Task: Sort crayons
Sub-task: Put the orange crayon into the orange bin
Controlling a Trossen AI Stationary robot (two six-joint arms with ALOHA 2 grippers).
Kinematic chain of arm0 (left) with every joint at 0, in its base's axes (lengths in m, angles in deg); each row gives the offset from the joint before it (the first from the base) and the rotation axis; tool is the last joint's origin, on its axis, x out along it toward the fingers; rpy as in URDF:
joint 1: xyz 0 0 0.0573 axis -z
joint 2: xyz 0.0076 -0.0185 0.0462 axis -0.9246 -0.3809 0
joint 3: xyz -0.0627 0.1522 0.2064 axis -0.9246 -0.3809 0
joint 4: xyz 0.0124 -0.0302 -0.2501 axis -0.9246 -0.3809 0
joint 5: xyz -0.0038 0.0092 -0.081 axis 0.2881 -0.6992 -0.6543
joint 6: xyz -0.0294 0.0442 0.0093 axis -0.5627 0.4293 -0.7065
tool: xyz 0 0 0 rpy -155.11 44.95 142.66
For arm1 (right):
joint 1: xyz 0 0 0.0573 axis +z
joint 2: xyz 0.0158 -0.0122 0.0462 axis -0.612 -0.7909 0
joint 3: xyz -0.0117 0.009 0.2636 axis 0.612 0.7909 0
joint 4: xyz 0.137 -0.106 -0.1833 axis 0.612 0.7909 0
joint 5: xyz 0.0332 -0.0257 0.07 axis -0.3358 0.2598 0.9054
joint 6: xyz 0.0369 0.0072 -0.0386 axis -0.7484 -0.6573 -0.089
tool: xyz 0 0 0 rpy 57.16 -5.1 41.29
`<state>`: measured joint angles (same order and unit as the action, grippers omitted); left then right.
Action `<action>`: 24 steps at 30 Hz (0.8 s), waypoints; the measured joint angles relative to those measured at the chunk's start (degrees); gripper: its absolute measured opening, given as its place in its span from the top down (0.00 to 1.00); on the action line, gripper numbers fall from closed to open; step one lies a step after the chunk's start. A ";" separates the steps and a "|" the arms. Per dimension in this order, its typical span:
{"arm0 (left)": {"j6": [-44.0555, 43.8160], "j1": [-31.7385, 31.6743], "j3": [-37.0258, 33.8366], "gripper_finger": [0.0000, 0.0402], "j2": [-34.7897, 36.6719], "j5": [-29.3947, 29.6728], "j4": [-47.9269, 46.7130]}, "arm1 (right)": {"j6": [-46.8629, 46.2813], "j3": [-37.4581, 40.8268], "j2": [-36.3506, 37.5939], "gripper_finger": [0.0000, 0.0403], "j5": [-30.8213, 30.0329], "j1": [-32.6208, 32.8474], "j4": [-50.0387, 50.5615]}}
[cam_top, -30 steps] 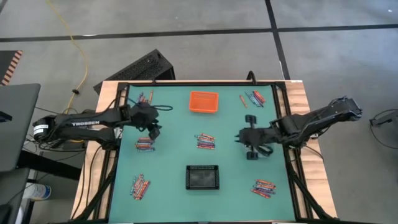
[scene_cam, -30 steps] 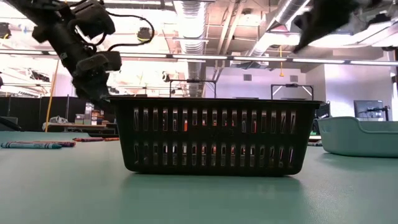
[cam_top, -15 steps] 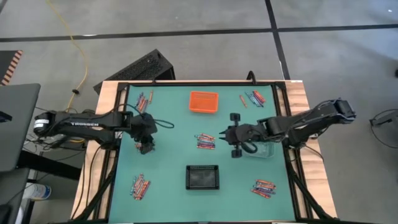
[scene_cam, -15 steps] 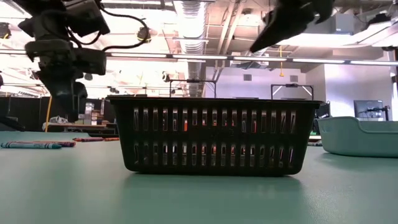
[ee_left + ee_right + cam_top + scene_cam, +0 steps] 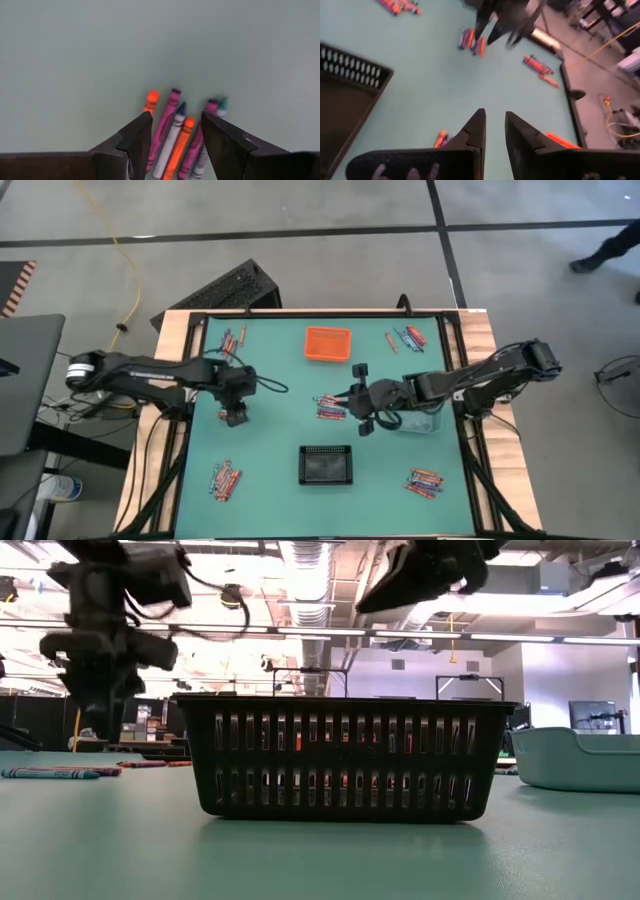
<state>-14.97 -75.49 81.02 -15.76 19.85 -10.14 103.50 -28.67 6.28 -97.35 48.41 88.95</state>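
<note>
Left gripper (image 5: 233,413): fingers spread, empty, straddling a crayon cluster (image 5: 180,135) at left centre of the high view.
Right gripper (image 5: 358,398): fingers slightly parted, empty, just right of the centre crayons (image 5: 330,407).
Other crayons: heaps near the mat's (image 5: 270,450) corners.
Bins: orange bin (image 5: 328,344) upper centre, black bin (image 5: 326,465) lower centre.
</note>
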 joint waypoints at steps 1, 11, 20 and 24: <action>0.24 -0.21 0.57 0.60 -1.98 -0.01 -0.96 | 0.52 -0.02 0.02 0.82 0.00 -0.22 -0.74; 12.31 -0.59 13.82 0.60 -16.39 5.63 -14.92 | 0.82 1.71 -0.76 0.82 0.00 -1.05 -4.23; 18.04 -2.81 14.00 0.60 -23.60 7.36 -15.41 | -0.62 7.50 -0.98 0.82 -0.02 -1.03 -9.43; 18.08 -3.56 13.98 0.60 -25.28 6.33 -15.40 | -0.66 10.21 -0.98 0.82 -0.03 -1.21 -12.65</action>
<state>3.12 -79.04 94.99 -41.05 26.18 -25.54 102.83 -18.46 5.30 -97.38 47.20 76.30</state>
